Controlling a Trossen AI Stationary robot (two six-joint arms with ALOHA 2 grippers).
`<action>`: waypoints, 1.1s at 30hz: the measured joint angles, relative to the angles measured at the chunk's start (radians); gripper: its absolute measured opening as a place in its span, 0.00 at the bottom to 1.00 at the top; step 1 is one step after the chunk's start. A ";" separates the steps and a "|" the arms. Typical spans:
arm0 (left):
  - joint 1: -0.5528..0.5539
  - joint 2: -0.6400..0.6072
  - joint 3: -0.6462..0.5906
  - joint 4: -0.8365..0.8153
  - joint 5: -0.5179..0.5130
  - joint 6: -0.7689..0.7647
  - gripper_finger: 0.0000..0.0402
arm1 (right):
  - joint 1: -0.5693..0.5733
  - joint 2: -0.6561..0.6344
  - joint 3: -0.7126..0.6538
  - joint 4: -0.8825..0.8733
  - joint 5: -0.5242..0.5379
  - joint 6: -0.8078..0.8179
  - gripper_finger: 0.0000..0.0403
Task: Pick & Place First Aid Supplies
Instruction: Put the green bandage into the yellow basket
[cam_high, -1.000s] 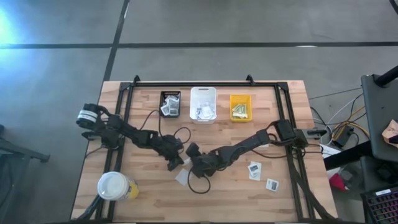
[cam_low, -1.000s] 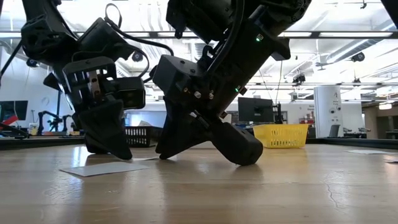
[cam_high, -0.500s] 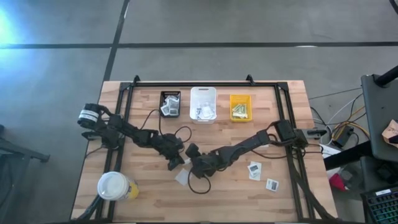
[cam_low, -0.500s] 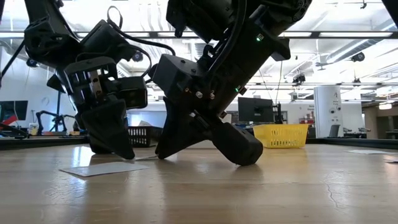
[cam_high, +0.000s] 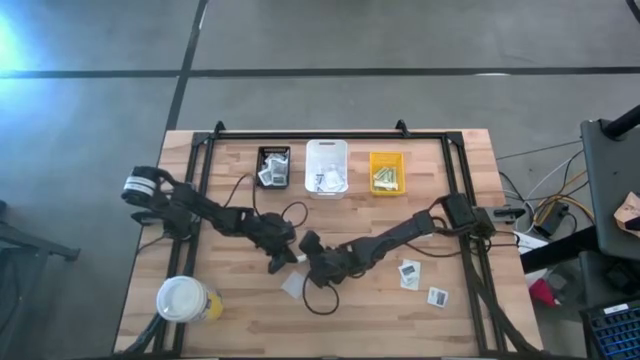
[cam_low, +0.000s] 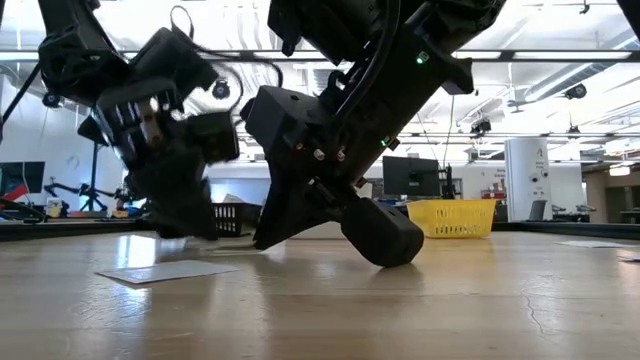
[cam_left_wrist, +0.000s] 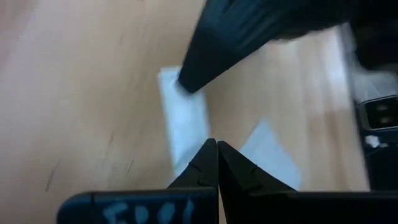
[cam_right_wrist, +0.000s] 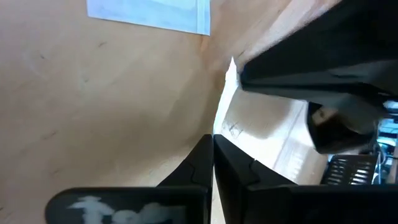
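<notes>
Packet lies beside both closed pincers.

On your wooden counter, three bins line the 12 o'clock edge: black bin, white bin, yellow bin. A white-lidded cup stands at 8 o'clock. Grey floor lies beyond.
</notes>
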 joint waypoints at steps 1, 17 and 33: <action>0.000 -0.011 0.000 0.008 0.000 0.006 0.00 | 0.001 -0.001 0.000 -0.001 0.005 0.000 0.02; 0.020 -0.117 0.001 -0.041 -0.011 0.152 0.00 | 0.005 -0.056 -0.006 -0.021 0.002 0.091 0.02; 0.037 -0.142 0.002 -0.046 -0.023 0.220 0.25 | 0.008 -0.154 -0.004 -0.194 0.023 0.267 0.02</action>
